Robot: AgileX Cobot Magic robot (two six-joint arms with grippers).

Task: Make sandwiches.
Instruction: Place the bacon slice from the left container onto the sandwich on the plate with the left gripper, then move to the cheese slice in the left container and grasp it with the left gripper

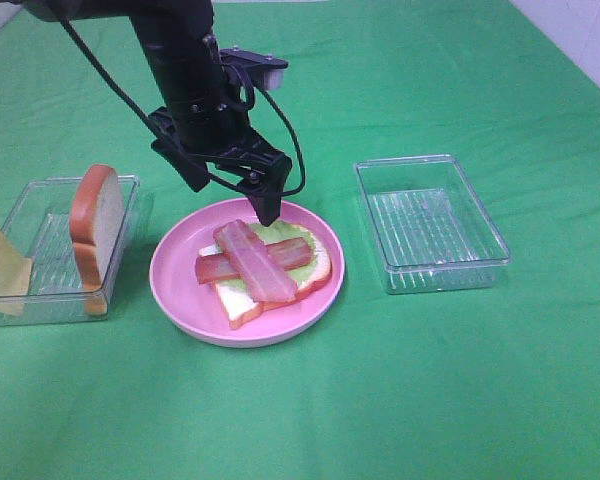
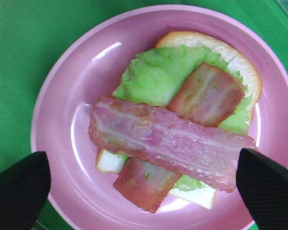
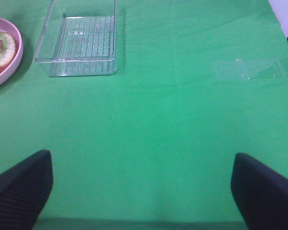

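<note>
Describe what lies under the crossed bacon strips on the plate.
A green lettuce leaf over a bread slice on the plate. The bacon hides the middle; anything between leaf and bread cannot be seen.

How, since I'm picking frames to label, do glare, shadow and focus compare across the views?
Exterior high: even light, sharp, soft shadows beside the pink plate and empty clear tray. Left wrist: white glare streaks on the plate, bacon in focus, fingers of the left gripper dark and soft-edged. Right wrist: flat light on the green cloth, one pale sheen patch, fingers of the right gripper blurred.
</note>
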